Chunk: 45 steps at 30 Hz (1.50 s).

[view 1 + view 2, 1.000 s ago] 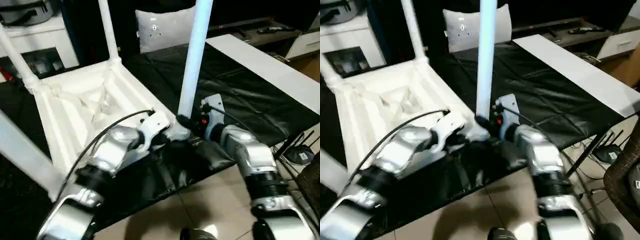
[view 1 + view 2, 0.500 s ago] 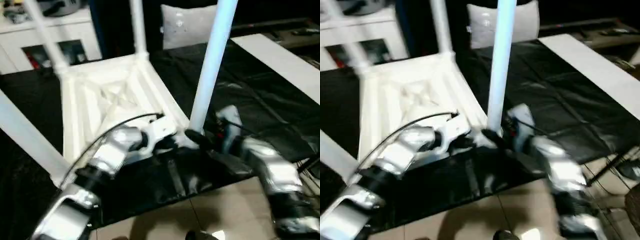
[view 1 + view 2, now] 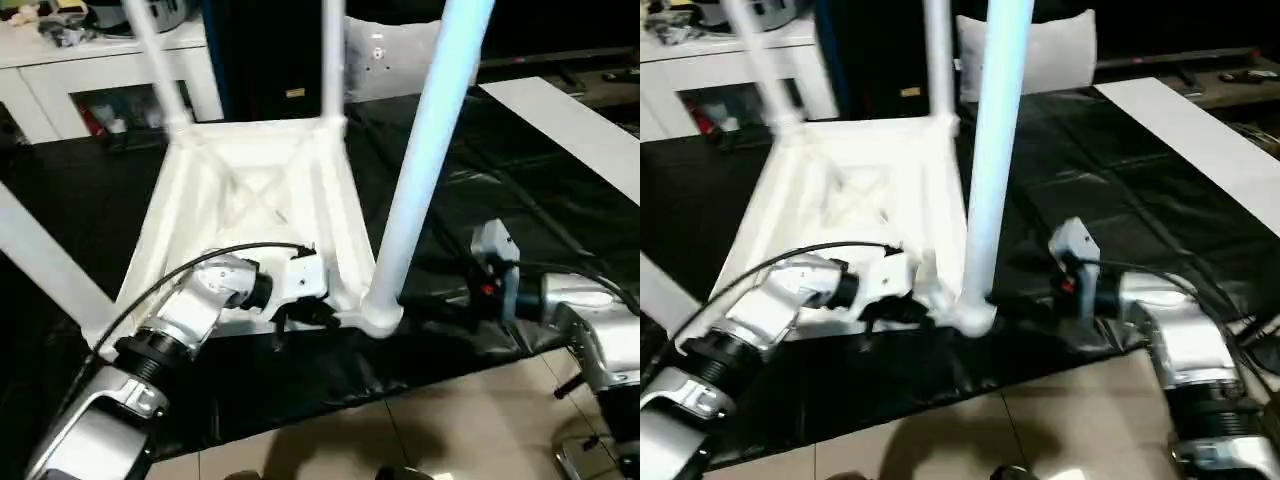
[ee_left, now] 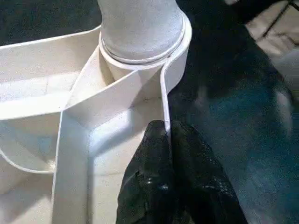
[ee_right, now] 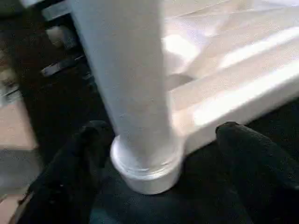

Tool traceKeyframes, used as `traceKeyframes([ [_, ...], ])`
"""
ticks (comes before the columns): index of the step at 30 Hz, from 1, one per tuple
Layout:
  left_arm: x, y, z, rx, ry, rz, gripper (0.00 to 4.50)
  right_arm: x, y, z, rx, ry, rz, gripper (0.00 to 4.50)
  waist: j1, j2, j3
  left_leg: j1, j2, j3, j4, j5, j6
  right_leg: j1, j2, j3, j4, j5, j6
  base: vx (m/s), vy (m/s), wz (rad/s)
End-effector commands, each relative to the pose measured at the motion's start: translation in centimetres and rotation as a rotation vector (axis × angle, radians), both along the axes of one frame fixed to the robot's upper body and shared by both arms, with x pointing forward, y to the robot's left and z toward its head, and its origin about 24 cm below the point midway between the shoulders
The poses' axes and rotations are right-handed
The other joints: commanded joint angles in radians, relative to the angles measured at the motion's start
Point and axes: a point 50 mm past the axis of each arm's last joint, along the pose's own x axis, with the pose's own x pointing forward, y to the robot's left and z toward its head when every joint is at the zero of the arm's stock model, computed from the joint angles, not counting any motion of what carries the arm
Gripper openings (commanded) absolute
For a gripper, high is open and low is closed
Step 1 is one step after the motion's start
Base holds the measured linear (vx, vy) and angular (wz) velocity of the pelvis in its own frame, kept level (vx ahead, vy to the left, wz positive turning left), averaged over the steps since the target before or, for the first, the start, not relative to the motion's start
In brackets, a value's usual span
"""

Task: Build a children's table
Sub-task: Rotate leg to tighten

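The children's table [image 3: 255, 205] lies upside down on the black-covered surface [image 3: 520, 200], legs pointing up. The left fingers [image 4: 154, 154] are clenched on its rim beside the near leg [image 3: 425, 150], which stands between the released right fingers [image 5: 243, 154]; tiled floor [image 3: 450, 430] below

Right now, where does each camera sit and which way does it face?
Head eye views: look forward and down over both silver forearms at the upturned table top.
Left wrist view: along the left gripper, pinching the top's rim.
Right wrist view: along the right gripper, straddling the near leg.
All share that leg's corner socket.
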Motion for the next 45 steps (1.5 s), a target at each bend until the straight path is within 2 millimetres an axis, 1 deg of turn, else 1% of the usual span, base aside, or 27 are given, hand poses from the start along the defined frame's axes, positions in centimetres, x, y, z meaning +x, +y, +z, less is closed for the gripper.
traceKeyframes([
  [1, -0.5, -1.1, 0.5, 0.014, -0.009, -0.129, 0.0, -0.1, 0.7, 0.6, 0.001, -0.017, 0.081, 3.57, -0.003, -0.023, -0.074, -0.006, 0.017, 0.019, -0.073, -0.149, 0.118, 0.067, -0.024, 0.05, -0.065, -0.376, -0.156, 0.0, 0.0, 0.0],
  [2, -0.7, -1.1, 0.6, 0.013, -0.001, -0.149, 0.0, -0.1, 0.9, 0.4, -0.008, -0.01, 0.112, 3.45, 0.001, -0.026, -0.075, -0.007, 0.017, 0.019, -0.073, -0.146, 0.112, 0.069, -0.026, 0.05, -0.062, -0.369, -0.16, 0.0, 0.0, 0.0],
  [5, -0.8, -1.1, 0.6, 0.016, 0.005, -0.17, 0.0, 0.0, 1.1, 0.2, -0.01, -0.004, 0.136, 3.22, 0.006, -0.027, -0.075, -0.008, 0.017, 0.019, -0.074, -0.138, 0.105, 0.071, -0.026, 0.052, -0.061, -0.369, -0.16, 0.0, 0.0, 0.0],
  [6, -0.9, -1.1, 0.7, 0.014, 0.007, -0.176, 0.0, 0.1, 1.3, 0.1, -0.013, 0.0, 0.145, 3.14, 0.007, -0.031, -0.074, -0.008, 0.018, 0.02, -0.074, -0.141, 0.103, 0.07, -0.027, 0.052, -0.061, -0.378, -0.158, 0.0, 0.0, 0.0],
  [9, -1.0, -1.3, 0.8, 0.011, 0.01, -0.191, 0.0, 0.5, 1.7, -0.2, -0.015, 0.012, 0.158, 2.89, 0.011, -0.029, -0.073, -0.005, 0.017, 0.02, -0.075, -0.151, 0.09, 0.068, -0.028, 0.052, -0.065, -0.408, -0.15, 0.0, 0.0, 0.0],
  [11, -1.0, -1.3, 0.8, 0.01, 0.01, -0.195, 0.0, 0.5, 1.8, -0.2, -0.015, 0.012, 0.162, 2.72, 0.013, -0.028, -0.073, -0.004, 0.018, 0.02, -0.075, -0.15, 0.088, 0.068, -0.028, 0.053, -0.065, -0.403, -0.148, 0.0, 0.0, 0.0],
  [12, -1.0, -1.3, 0.8, 0.009, 0.012, -0.204, 0.0, 0.6, 2.1, -0.2, -0.001, 0.019, 0.179, 2.61, 0.016, -0.031, -0.075, -0.005, 0.018, 0.019, -0.076, -0.147, 0.087, 0.069, -0.027, 0.052, -0.062, -0.391, -0.152, 0.0, 0.0, 0.0],
  [13, -1.0, -1.3, 0.8, 0.009, 0.012, -0.206, 0.0, 0.6, 2.2, -0.1, 0.002, 0.019, 0.184, 2.61, 0.016, -0.031, -0.075, -0.006, 0.019, 0.019, -0.076, -0.143, 0.086, 0.07, -0.026, 0.053, -0.06, -0.381, -0.153, 0.0, 0.0, 0.0],
  [19, -1.0, -1.3, 0.9, 0.011, 0.013, -0.209, 0.0, 0.6, 2.6, -0.3, 0.015, 0.033, 0.214, 2.08, 0.018, -0.03, -0.076, -0.007, 0.018, 0.02, -0.075, -0.135, 0.087, 0.072, -0.027, 0.054, -0.057, -0.359, -0.164, 0.0, 0.0, 0.0],
  [24, -1.0, -1.4, 0.9, -0.009, 0.025, -0.196, 0.0, 0.3, 2.8, -0.4, 0.038, 0.044, 0.215, 1.98, 0.018, -0.026, -0.076, -0.006, 0.018, 0.02, -0.076, -0.141, 0.081, 0.073, -0.026, 0.053, -0.06, -0.37, -0.156, 0.0, 0.0, 0.0],
  [27, -0.9, -1.6, 1.0, -0.035, 0.033, -0.168, 0.0, 0.1, 3.1, -0.4, 0.058, 0.041, 0.196, 1.97, 0.018, -0.026, -0.077, -0.006, 0.018, 0.019, -0.076, -0.139, 0.081, 0.072, -0.025, 0.054, -0.058, -0.357, -0.162, 0.0, 0.0, 0.0],
  [29, -0.5, -2.3, 1.2, -0.074, 0.036, -0.084, 0.0, 0.7, 3.8, -0.6, 0.077, 0.031, 0.059, 1.96, 0.019, -0.027, -0.075, -0.004, 0.018, 0.02, -0.077, -0.141, 0.078, 0.072, -0.026, 0.054, -0.06, -0.365, -0.161, 0.0, 0.0, 0.0],
  [30, -0.4, -2.5, 1.2, -0.08, 0.037, -0.061, 0.0, 0.9, 4.0, -0.7, 0.078, 0.027, 0.022, 1.96, 0.016, -0.027, -0.071, -0.005, 0.017, 0.019, -0.079, -0.15, 0.068, 0.07, -0.025, 0.053, -0.063, -0.389, -0.152, 0.0, 0.0, 0.0],
  [32, 0.1, -3.4, 1.3, -0.096, 0.036, 0.018, 0.0, 1.8, 4.8, -1.0, 0.071, 0.014, -0.103, 1.96, 0.008, -0.027, -0.067, -0.005, 0.01, 0.019, -0.08, -0.186, 0.047, 0.071, -0.025, 0.046, -0.074, -0.478, -0.114, 0.0, 0.0, 0.0],
  [33, 0.1, -3.4, 1.3, -0.096, 0.036, 0.018, 0.0, 1.8, 4.8, -1.0, 0.071, 0.014, -0.103, 1.95, 0.0, -0.029, -0.064, -0.001, 0.005, 0.018, -0.078, -0.212, 0.035, 0.068, -0.025, 0.04, -0.087, -0.543, -0.084, 0.0, 0.0, 0.0],
  [34, 0.4, -3.8, 1.3, -0.099, 0.03, 0.061, 0.0, 2.2, 5.2, -1.1, 0.072, 0.018, -0.157, 1.95, -0.006, -0.028, -0.065, -0.001, 0.002, 0.018, -0.076, -0.221, 0.029, 0.068, -0.024, 0.037, -0.089, -0.564, -0.072, 0.0, 0.0, 0.0],
  [35, 0.7, -4.3, 1.4, -0.104, 0.024, 0.116, 0.0, 2.8, 5.9, -1.3, 0.076, 0.027, -0.235, 1.95, -0.024, -0.027, -0.064, -0.004, -0.003, 0.014, -0.073, -0.245, 0.026, 0.068, -0.023, 0.027, -0.101, -0.609, -0.039, 0.0, 0.0, 0.0],
  [36, 0.9, -4.6, 1.4, -0.106, 0.021, 0.152, 0.0, 3.3, 6.3, -1.3, 0.079, 0.038, -0.293, 1.95, -0.033, -0.027, -0.064, -0.007, -0.005, 0.013, -0.072, -0.248, 0.026, 0.067, -0.021, 0.025, -0.102, -0.615, -0.033, 0.0, 0.0, 0.0],
  [37, 1.2, -5.1, 1.5, -0.108, 0.016, 0.205, 0.0, 3.9, 6.9, -1.4, 0.079, 0.048, -0.369, 1.95, -0.05, -0.024, -0.063, -0.013, -0.005, 0.007, -0.071, -0.26, 0.018, 0.069, -0.022, 0.017, -0.103, -0.628, -0.026, 0.0, 0.0, 0.0],
  [38, 1.4, -5.4, 1.5, -0.106, 0.011, 0.238, 0.0, 4.3, 7.2, -1.5, 0.078, 0.056, -0.421, 1.95, -0.059, -0.023, -0.064, -0.015, -0.006, 0.005, -0.069, -0.271, 0.017, 0.069, -0.021, 0.013, -0.106, -0.635, -0.019, 0.0, 0.0, 0.0],
  [39, 1.4, -5.4, 1.5, -0.106, 0.011, 0.238, 0.0, 4.3, 7.2, -1.5, 0.078, 0.056, -0.421, 1.95, -0.076, -0.026, -0.064, -0.017, -0.011, 0.003, -0.064, -0.287, 0.02, 0.069, -0.02, 0.006, -0.112, -0.646, -0.004, 0.0, 0.0, 0.0],
  [40, 1.7, -5.6, 1.6, -0.104, 0.002, 0.272, 0.0, 4.7, 7.6, -1.6, 0.071, 0.062, -0.473, 1.95, -0.08, -0.023, -0.065, -0.013, -0.012, 0.003, -0.062, -0.295, 0.024, 0.068, -0.02, 0.003, -0.116, -0.651, -0.001, 0.0, 0.0, 0.0],
  [41, 2.1, -6.0, 1.7, -0.1, -0.019, 0.327, 0.0, 5.2, 8.2, -1.7, 0.056, 0.058, -0.553, 1.95, -0.095, -0.022, -0.069, -0.021, -0.009, 0.0, -0.065, -0.274, 0.035, 0.072, -0.024, 0.005, -0.112, -0.612, -0.017, 0.0, 0.0, 0.0],
  [42, 2.2, -6.1, 1.7, -0.099, -0.025, 0.34, 0.0, 5.4, 8.3, -1.8, 0.053, 0.056, -0.574, 1.95, -0.101, -0.021, -0.069, -0.022, -0.008, 0.0, -0.065, -0.273, 0.036, 0.07, -0.023, 0.006, -0.111, -0.602, -0.023, 0.0, 0.0, 0.0],
  [43, 2.4, -6.3, 1.8, -0.098, -0.037, 0.365, 0.0, 5.7, 8.6, -1.8, 0.046, 0.05, -0.612, 1.95, -0.115, -0.021, -0.072, -0.022, -0.008, -0.002, -0.065, -0.272, 0.036, 0.071, -0.022, 0.004, -0.109, -0.58, -0.035, 0.0, 0.0, 0.0],
  [44, 2.6, -6.6, 1.8, -0.101, -0.046, 0.387, 0.0, 6.0, 8.8, -1.8, 0.055, 0.046, -0.651, 1.95, -0.116, -0.021, -0.073, -0.022, -0.008, -0.002, -0.066, -0.268, 0.041, 0.072, -0.022, 0.006, -0.108, -0.565, -0.043, 0.0, 0.0, 0.0],
  [45, 2.7, -6.8, 1.9, -0.106, -0.05, 0.398, 0.0, 6.2, 9.0, -1.8, 0.084, 0.054, -0.673, 2.5, -0.121, -0.023, -0.076, -0.023, -0.005, -0.001, -0.067, -0.244, 0.055, 0.071, -0.026, 0.014, -0.101, -0.517, -0.071, 0.0, 0.0, 0.0],
])
